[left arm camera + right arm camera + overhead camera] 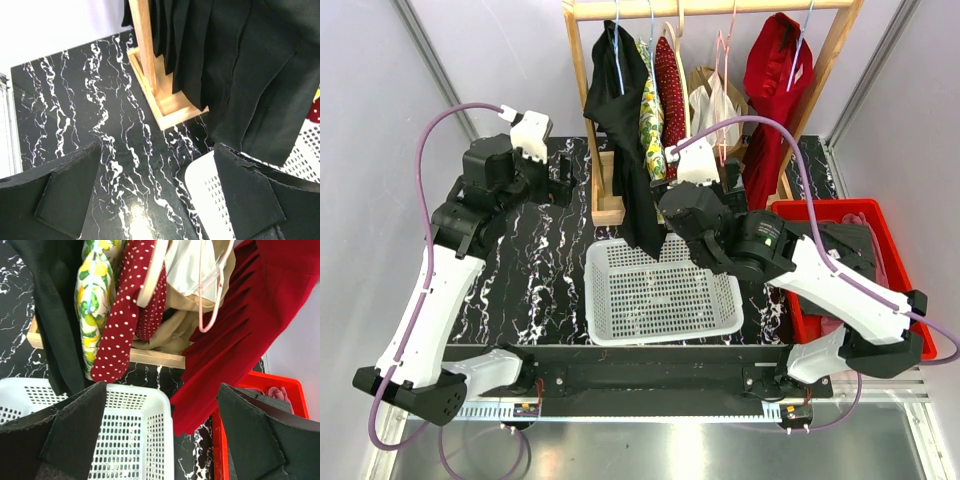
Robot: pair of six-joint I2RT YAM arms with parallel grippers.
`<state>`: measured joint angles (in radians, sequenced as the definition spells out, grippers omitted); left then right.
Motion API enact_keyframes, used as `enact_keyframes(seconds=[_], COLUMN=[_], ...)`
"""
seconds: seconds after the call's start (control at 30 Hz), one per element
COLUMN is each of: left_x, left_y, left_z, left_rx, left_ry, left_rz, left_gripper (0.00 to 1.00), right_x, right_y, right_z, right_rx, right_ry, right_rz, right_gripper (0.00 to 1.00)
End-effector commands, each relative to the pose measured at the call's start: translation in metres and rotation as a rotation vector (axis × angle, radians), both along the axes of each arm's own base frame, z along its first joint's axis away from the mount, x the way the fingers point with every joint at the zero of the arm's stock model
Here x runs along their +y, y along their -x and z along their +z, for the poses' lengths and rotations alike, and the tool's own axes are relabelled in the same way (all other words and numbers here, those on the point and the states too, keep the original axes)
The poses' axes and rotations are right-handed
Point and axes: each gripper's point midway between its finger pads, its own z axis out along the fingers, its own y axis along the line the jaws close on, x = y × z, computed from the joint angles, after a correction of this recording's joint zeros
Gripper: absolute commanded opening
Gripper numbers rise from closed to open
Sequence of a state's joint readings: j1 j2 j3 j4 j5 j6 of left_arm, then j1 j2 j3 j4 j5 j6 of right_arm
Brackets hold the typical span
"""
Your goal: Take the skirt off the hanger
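Note:
A wooden rack at the back holds several garments on hangers. A black pleated garment hangs at the left, and shows in the left wrist view. A red pleated skirt hangs at the right, and shows in the right wrist view. My left gripper is open and empty over the table, left of the rack post. My right gripper is open and empty above the basket's far edge, in front of the garments, touching none.
Between the black and red garments hang a lemon-print piece, a red polka-dot piece and a beige and white piece with a pink hanger. A white basket sits at front centre. A red bin stands at right.

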<state>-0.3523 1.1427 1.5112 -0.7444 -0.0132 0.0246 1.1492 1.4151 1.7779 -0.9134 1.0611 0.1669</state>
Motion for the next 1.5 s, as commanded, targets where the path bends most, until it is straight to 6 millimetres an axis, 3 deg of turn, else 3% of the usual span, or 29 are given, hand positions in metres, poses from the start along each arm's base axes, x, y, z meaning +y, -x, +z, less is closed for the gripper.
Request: enact_keyframes(seconds=[0.0,0.07,0.1,0.17,0.2,0.27,0.3,0.37,0.4,0.43,0.6,0.83,0.93,1.17,1.47], left_x=[-0.002,-0.008,-0.010,-0.019,-0.024,-0.035,-0.041,-0.052,-0.064,-0.067,-0.098,-0.130,-0.131,-0.105,-0.120], left_y=[-0.019,-0.032,-0.035,-0.050,-0.046,-0.048,-0.052,-0.058,-0.072,-0.070,-0.087,-0.110,-0.122,-0.149,-0.175], left_z=[0.043,0.054,0.079,0.094,0.129,0.150,0.171,0.186,0.180,0.196,0.199,0.177,0.170,0.165,0.132], left_rx=[-0.128,-0.145,-0.197,-0.220,-0.279,-0.302,-0.339,-0.343,-0.312,-0.342,-0.324,-0.306,-0.305,-0.354,-0.311], left_ry=[0.042,0.055,0.081,0.105,0.162,0.220,0.248,0.314,0.345,0.375,0.449,0.421,0.418,0.385,0.354], left_rz=[0.023,0.018,0.015,0.003,-0.019,-0.058,-0.080,-0.106,-0.127,-0.142,-0.193,-0.154,-0.105,0.079,0.083], left_gripper=[0.99,0.99,0.99,0.99,0.99,0.97,0.95,0.94,0.93,0.91,0.87,0.85,0.83,0.80,0.74], right_x=[-0.015,-0.017,-0.014,-0.011,-0.007,-0.005,-0.003,0.002,0.005,0.011,0.023,0.024,0.024,0.022,0.019], right_y=[0.003,0.007,0.008,0.016,0.017,0.021,0.021,0.022,0.023,0.024,0.028,0.032,0.033,0.036,0.038], right_z=[0.013,0.016,0.021,0.021,0.025,0.018,0.017,0.009,0.005,0.000,-0.014,-0.020,-0.021,-0.023,-0.016], right_rx=[-0.041,-0.054,-0.069,-0.078,-0.091,-0.085,-0.084,-0.071,-0.065,-0.057,-0.047,-0.044,-0.044,-0.038,-0.043], right_ry=[-0.062,-0.092,-0.128,-0.146,-0.181,-0.188,-0.196,-0.193,-0.183,-0.170,-0.150,-0.172,-0.184,-0.193,-0.219], right_rz=[-0.065,-0.056,-0.047,-0.001,0.013,0.041,0.044,0.054,0.059,0.067,0.073,0.091,0.100,0.116,0.128], right_gripper=[1.00,1.00,1.00,1.00,1.00,1.00,0.99,0.99,0.98,0.98,0.98,0.98,0.98,0.98,0.97])
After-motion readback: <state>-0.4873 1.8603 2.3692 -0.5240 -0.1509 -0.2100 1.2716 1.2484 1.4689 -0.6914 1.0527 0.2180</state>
